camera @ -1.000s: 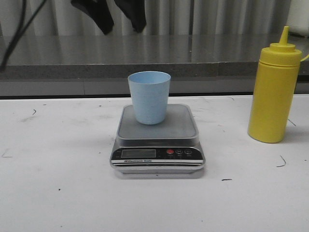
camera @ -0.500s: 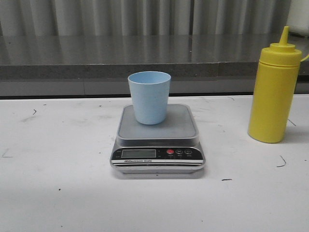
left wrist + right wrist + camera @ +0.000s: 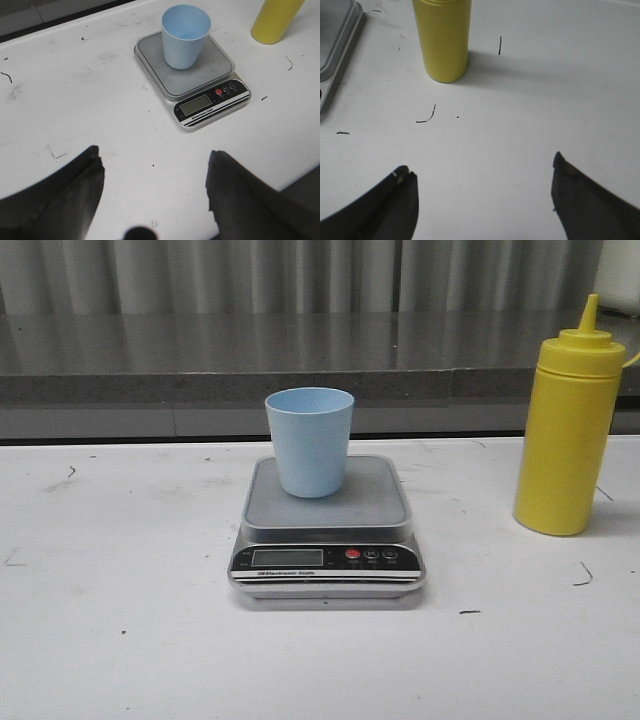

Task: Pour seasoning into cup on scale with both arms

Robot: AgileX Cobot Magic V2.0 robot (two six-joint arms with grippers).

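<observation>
Two black robot tools, left tool (image 3: 152, 185) and right tool (image 3: 482, 187), hover with fingers spread, empty, over a white tabletop (image 3: 120, 640) where a light blue plastic cup (image 3: 309, 441) stands on a silver digital scale (image 3: 327, 530), a tall yellow squeeze bottle (image 3: 569, 430) upright well to its right

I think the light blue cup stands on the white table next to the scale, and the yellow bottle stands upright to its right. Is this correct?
Not quite. The cup stands on the steel platform of the scale, not on the table beside it; the front view shows this, and the left wrist view agrees. The rest holds: the yellow bottle stands upright on the table, to the right.
</observation>
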